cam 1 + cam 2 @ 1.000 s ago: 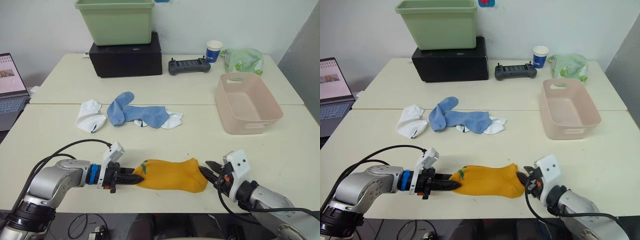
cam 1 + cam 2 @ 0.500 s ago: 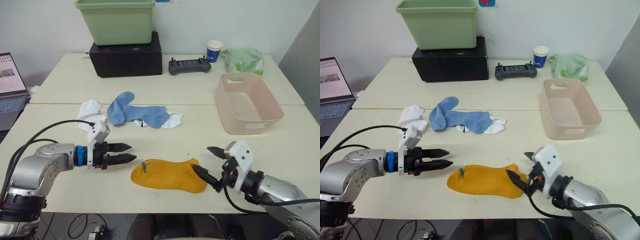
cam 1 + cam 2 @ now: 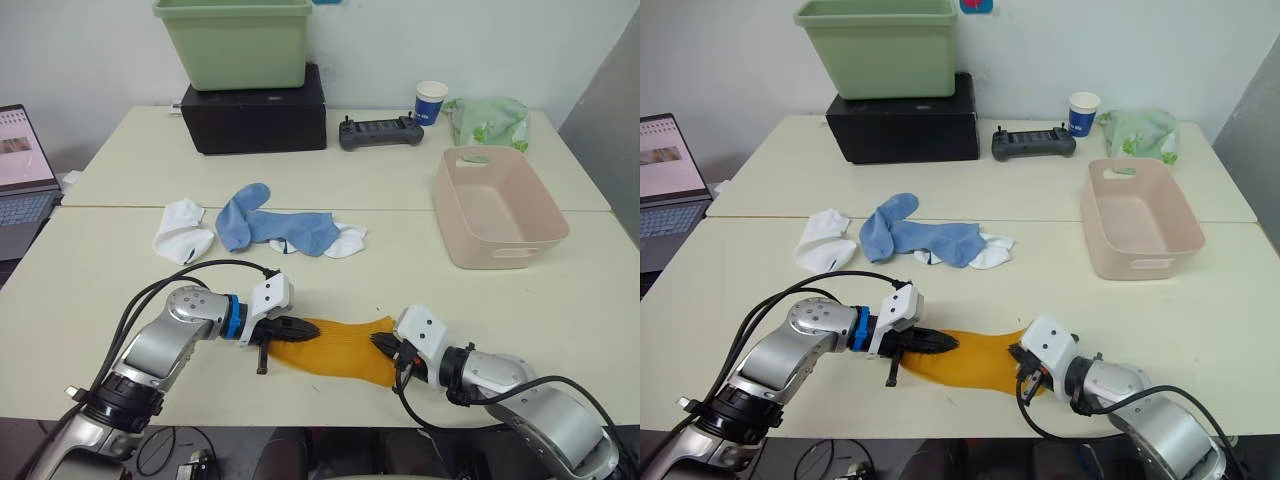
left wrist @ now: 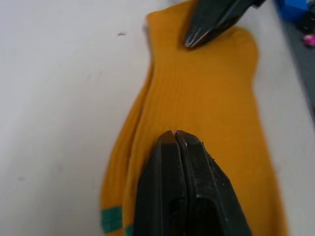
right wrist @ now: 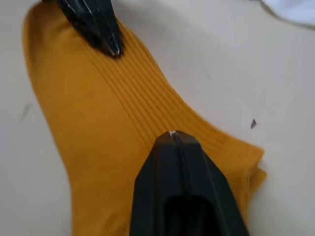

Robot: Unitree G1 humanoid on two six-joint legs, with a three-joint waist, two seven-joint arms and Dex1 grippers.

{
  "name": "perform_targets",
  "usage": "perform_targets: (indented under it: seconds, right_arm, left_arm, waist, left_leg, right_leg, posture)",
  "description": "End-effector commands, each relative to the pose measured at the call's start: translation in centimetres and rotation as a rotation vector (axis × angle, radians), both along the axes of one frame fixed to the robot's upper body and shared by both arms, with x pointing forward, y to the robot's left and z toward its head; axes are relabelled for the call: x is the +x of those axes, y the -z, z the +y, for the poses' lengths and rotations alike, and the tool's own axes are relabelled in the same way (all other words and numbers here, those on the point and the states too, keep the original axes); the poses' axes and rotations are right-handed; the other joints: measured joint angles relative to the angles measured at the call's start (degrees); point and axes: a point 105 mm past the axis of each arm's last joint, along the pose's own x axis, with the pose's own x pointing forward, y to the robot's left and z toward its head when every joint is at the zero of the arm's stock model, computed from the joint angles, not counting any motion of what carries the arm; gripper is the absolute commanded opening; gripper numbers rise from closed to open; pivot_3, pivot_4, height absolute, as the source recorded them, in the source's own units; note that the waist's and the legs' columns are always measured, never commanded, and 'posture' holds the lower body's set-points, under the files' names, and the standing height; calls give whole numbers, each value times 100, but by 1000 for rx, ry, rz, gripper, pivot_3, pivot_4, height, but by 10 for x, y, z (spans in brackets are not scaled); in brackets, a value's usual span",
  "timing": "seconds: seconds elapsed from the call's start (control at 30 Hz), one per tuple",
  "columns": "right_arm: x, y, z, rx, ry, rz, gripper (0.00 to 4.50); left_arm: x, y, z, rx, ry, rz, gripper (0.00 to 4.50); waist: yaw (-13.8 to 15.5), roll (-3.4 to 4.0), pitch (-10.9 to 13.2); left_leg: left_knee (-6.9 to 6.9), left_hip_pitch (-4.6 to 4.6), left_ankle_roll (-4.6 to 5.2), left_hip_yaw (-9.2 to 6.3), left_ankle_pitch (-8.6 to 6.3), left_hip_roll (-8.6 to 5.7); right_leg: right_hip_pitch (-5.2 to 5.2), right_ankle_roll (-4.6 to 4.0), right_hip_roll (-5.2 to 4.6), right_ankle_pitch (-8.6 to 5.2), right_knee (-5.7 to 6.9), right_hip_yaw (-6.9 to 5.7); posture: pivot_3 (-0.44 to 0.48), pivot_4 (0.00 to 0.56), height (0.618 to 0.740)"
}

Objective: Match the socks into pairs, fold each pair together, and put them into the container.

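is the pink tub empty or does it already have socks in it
Empty. The pink tub shows only its bare floor; the mustard socks lie flat on the table, and the blue socks and white ones sit farther back.

two cream worktop [image 3: 400,185] sections abutting along a seam, set against a plain white wall [image 3: 90,50]; grey panel [image 3: 610,110] at right.
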Motion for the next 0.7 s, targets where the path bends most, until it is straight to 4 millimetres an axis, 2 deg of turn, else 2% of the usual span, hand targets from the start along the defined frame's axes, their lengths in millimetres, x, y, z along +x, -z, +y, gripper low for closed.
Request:
perform_targets:
  seconds: [0.03, 0.17, 0.27, 0.37, 0.47, 0.6, 0.67, 0.7]
  right_arm:
    - [1, 3, -10, -22, 41, -27, 27]
    - [1, 11, -37, -55, 159, -18, 27]
    - [2, 4, -49, -42, 210, -63, 27]
    - [5, -30, -42, 85, 197, -206, 27]
    - [0, -44, -30, 119, 114, -246, 27]
    - [3, -46, -8, 99, 7, -261, 27]
    - [5, -41, 0, 83, -22, -251, 27]
    - [7, -33, 4, 65, -33, -229, 27]
  left_arm:
    - [6, 13, 8, 57, -25, -21, 0]
    - [7, 28, 16, 96, -59, 2, 0]
    - [7, 23, 12, 64, -53, -4, 0]
    - [7, 6, 4, 10, -19, -59, 0]
    - [4, -12, -7, -5, 72, -152, 0]
    - [-4, -33, -26, -77, 145, -174, 0]
    - [-6, -33, -29, -73, 163, -186, 0]
    - [-8, -23, -26, -40, 180, -185, 0]
  waist:
    - [3, 1, -2]
    - [30, -2, -4]
    - [35, -4, -16]
    - [32, -4, -15]
    - [32, -5, -13]
    - [33, -8, -11]
    - [37, -8, -11]
    - [35, -8, -11]
  left_leg:
    - [0, 2, 0, 0, 0, 0]
    - [-5, 49, 1, 0, -1, 0]
    - [-13, 72, 3, 3, -2, -1]
    - [-12, 73, 2, 4, -2, -1]
    - [-12, 70, 2, 4, -2, 1]
    - [-12, 66, 2, 3, -2, 1]
    - [-13, 66, 2, 3, -2, 1]
    - [-13, 66, 2, 2, -2, 1]
  right_leg:
    - [3, 0, 0, 0, 0, 1]
    - [51, 0, -1, 0, -7, 1]
    - [71, 1, -2, -1, -12, 6]
    - [70, 1, -1, -1, -8, 7]
    - [66, 1, 0, -1, -6, 7]
    - [64, 1, 1, -1, -8, 7]
    - [64, 1, 1, -1, -9, 6]
    - [64, 1, 2, -1, -9, 6]
  posture:
    - [0, 150, 725]
    - [0, 150, 725]
    - [0, 150, 725]
    - [0, 150, 725]
    - [0, 150, 725]
    - [0, 150, 725]
    - [0, 150, 725]
    - [0, 150, 725]
